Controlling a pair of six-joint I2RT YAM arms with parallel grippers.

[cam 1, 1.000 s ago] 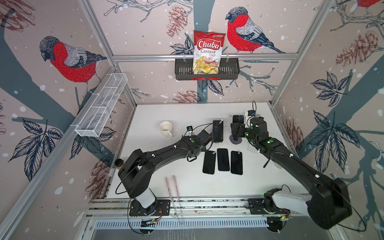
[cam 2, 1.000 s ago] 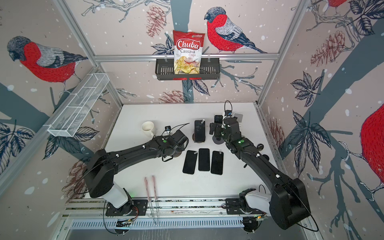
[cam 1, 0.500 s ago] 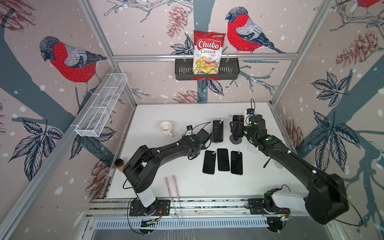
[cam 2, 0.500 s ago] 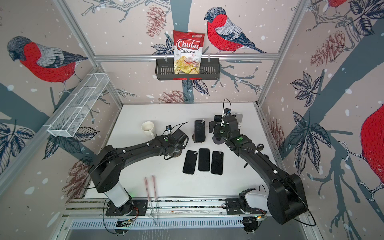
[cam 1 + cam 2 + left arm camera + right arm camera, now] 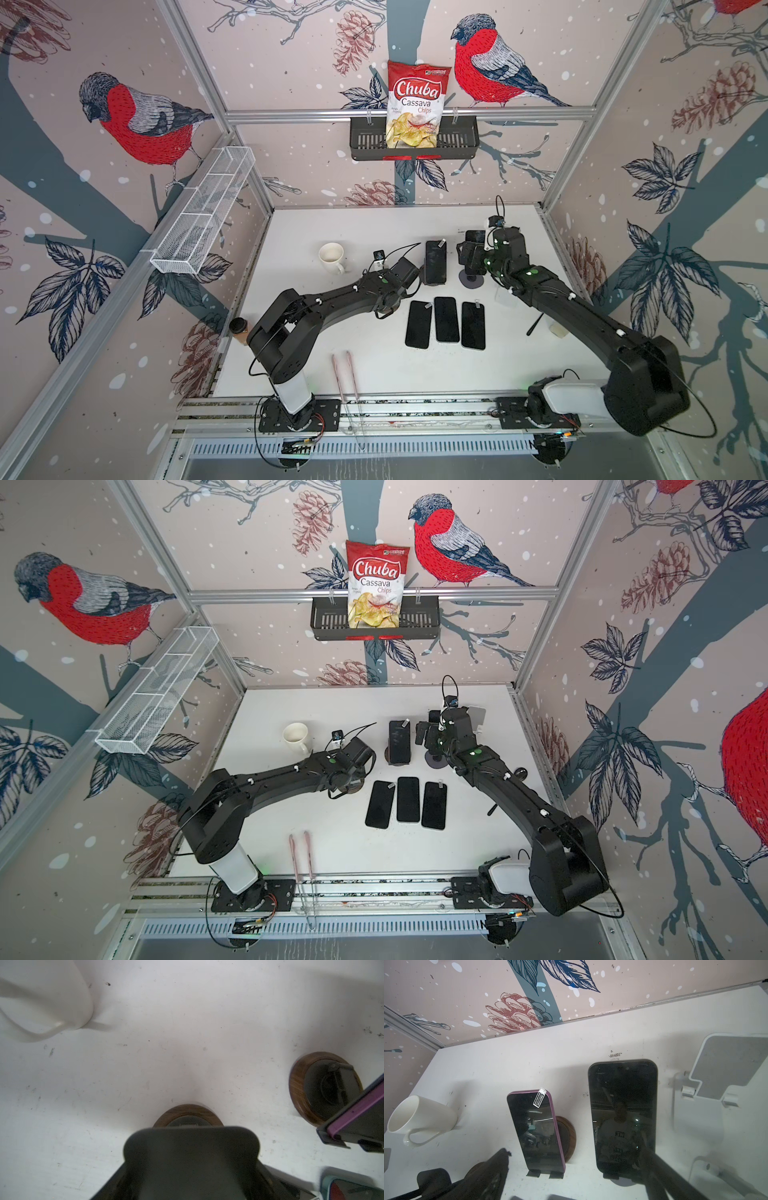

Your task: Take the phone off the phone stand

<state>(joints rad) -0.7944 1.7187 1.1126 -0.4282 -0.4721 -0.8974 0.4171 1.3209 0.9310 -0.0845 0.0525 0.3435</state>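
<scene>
Two phones stand upright at the table's middle back. A purple-edged phone (image 5: 435,262) (image 5: 537,1130) leans on a wood-based phone stand (image 5: 568,1136). A black phone (image 5: 623,1113) (image 5: 475,239) rests on a stand with a grey round base (image 5: 471,279). My right gripper (image 5: 574,1188) (image 5: 467,253) is open just in front of them, one finger (image 5: 664,1178) by the black phone's lower corner, holding nothing. My left gripper (image 5: 191,1178) (image 5: 388,301) is shut on the dark back plate (image 5: 191,1147) of an empty wood-based stand (image 5: 187,1113).
Three dark phones (image 5: 446,319) lie flat side by side in the middle. A white mug (image 5: 331,257) stands at the back left and a white folding stand (image 5: 716,1084) at the back right. Pink tongs (image 5: 345,374) lie near the front edge and a paper cup (image 5: 239,328) at the left edge.
My left gripper has closed from wide open onto the empty stand's plate. The right arm has edged slightly toward the back and stays open.
</scene>
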